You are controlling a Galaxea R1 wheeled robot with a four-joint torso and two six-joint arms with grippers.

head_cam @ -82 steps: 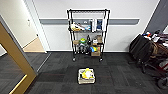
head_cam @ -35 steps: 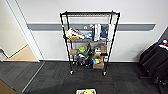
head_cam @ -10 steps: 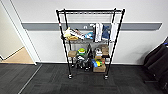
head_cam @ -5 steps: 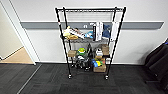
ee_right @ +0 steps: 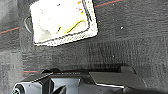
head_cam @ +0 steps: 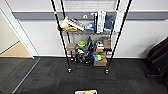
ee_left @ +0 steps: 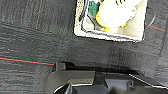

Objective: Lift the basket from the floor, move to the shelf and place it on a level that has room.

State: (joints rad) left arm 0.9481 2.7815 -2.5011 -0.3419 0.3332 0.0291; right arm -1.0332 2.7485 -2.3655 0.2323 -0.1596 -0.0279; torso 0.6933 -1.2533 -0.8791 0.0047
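1. The basket [head_cam: 85, 92] sits on the floor [head_cam: 50, 77], showing at the near edge of the head view, in front of the shelf [head_cam: 87, 37] and well apart from it.
2. From the left wrist camera the basket [ee_left: 110, 35] shows as a cream rectangle with a pale rim, holding a white and yellow soft thing [ee_left: 116, 13] and a small green item [ee_left: 93, 6].
3. From the right wrist camera the same basket [ee_right: 62, 21] lies open-topped on the dark carpet [ee_right: 130, 37], which carries thin reddish lines.
4. Both wrist cameras look straight down on the basket from above, one from each side; dark parts of the robot lie between each camera and the basket, apart from it.
5. Both grippers' jaws are wide apart.
6. The shelf stands against a pale wall [head_cam: 37, 37], its tiers crowded with books [head_cam: 101, 21], small cardboard boxes [head_cam: 100, 62] and toys.
7. Light wooden flooring [head_cam: 15, 51] shows through an opening at far left.
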